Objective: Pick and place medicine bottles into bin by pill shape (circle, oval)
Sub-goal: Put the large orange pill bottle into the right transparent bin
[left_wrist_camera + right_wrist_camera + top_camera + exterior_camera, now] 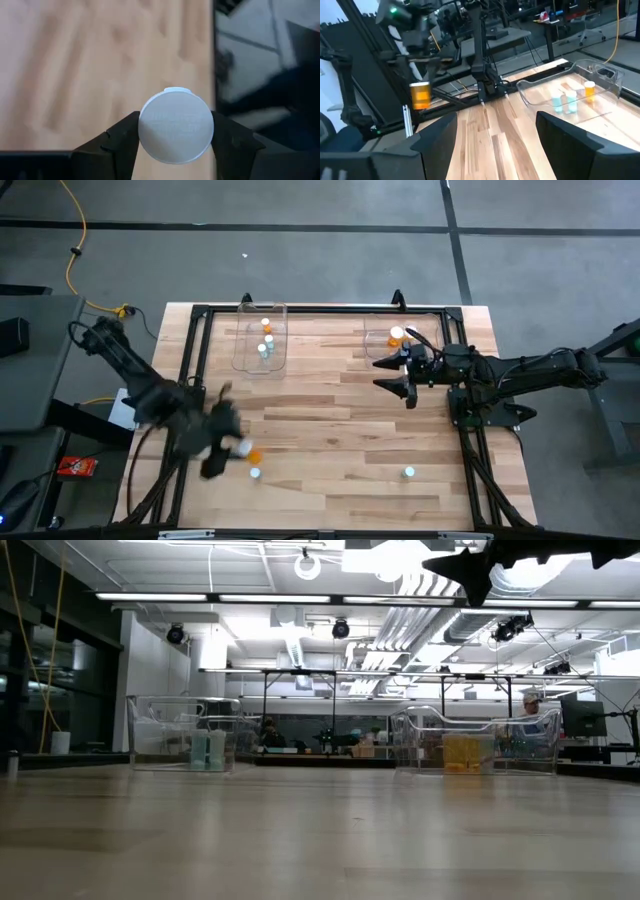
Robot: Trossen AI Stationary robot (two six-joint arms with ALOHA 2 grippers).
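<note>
My left gripper (232, 448) hangs over the table's near left part, shut on an amber bottle with a white cap (176, 126). The bottle also shows in the right wrist view (420, 95), clear of the table. My right gripper (386, 375) is open and empty, raised just in front of the right clear bin (372, 340). Two loose bottles stand on the table on their bases: one (256, 473) close to my left gripper, one (409, 472) at the near right. My left gripper pinches the bottle by the sides of its round white cap (145, 125) between its two fingers. The fingers come from above, slanting down. The amber body (420, 96) hangs below the fingers, lifted clear of the table.
The left clear bin (243, 340) at the far side holds an amber bottle (266, 327) and two pale ones (265, 346). The right bin holds amber bottles (397, 335). A black frame (300, 310) runs round the table. Bare wood lies between the bins and the near edge.
</note>
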